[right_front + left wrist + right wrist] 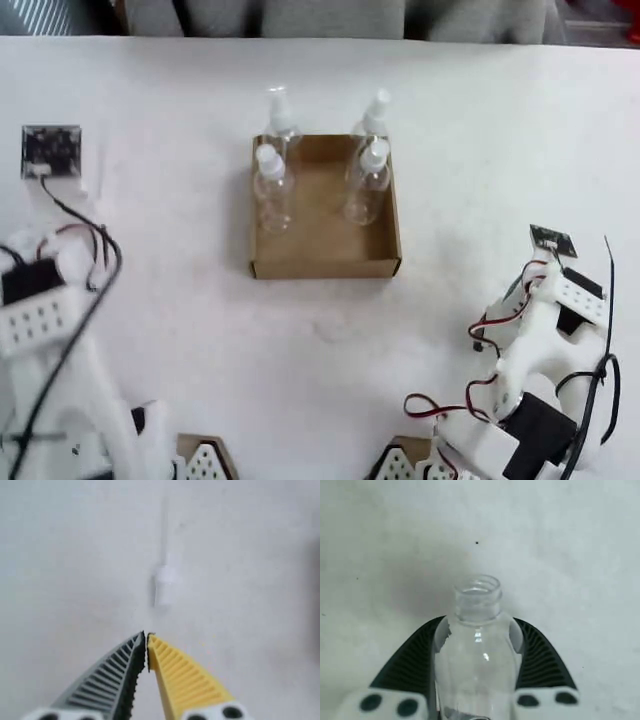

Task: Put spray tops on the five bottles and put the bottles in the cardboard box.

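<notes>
My right gripper (479, 625) is shut on a clear bottle (477, 655) with an open neck and no spray top, held over the white table. My left gripper (146, 636), with one grey and one yellow finger, is shut and holds nothing. A white spray top (164, 582) with its thin tube lies on the table just beyond its tips. The cardboard box (325, 265) sits mid-table. Two capped bottles (271, 188) (367, 182) stand inside it. Two more capped bottles (280, 115) (375, 115) stand at its far edge; I cannot tell whether they are inside.
The left arm (45, 330) and the right arm (540, 380) are at the table's near corners, with trailing cables. A small dark board (50, 150) is mounted on the left arm's wrist, another (552, 240) on the right arm's.
</notes>
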`<state>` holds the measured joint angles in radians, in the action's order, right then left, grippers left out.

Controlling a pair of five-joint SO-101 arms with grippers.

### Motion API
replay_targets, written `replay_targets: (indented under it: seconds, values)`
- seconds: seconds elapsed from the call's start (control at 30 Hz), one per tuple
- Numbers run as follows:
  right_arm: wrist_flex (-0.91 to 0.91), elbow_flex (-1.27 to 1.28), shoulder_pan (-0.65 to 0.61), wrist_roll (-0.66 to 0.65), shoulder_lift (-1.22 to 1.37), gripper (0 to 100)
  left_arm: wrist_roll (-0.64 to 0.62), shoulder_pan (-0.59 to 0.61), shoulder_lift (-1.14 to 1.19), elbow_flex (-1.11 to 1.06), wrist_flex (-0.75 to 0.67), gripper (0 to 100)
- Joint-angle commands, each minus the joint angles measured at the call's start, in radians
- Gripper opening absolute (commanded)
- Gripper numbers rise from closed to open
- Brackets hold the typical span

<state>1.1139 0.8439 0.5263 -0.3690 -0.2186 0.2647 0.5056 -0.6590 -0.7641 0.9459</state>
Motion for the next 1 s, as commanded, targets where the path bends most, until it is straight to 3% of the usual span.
replay_targets:
  seconds: [0.0, 0.27, 0.53, 0.97]
  values:
    - [-0.007, -0.003, -0.005, 0.009, -0.033, 1.6, -0.003, 0.050, 0.355, 0.275, 0.003, 3]
    - [-0.008, -0.003, -0.005, 0.009, -0.033, 1.6, 0.005, 0.061, 0.789, 0.603, 0.005, 3]
    - [-0.044, 0.017, -0.005, 0.009, -0.033, 1.6, -0.002, 0.054, 1.004, 0.779, 0.003, 20]
    - [-0.044, 0.015, -0.012, 0.009, -0.033, 1.6, 0.005, 0.013, 1.331, 1.000, 0.005, 20]
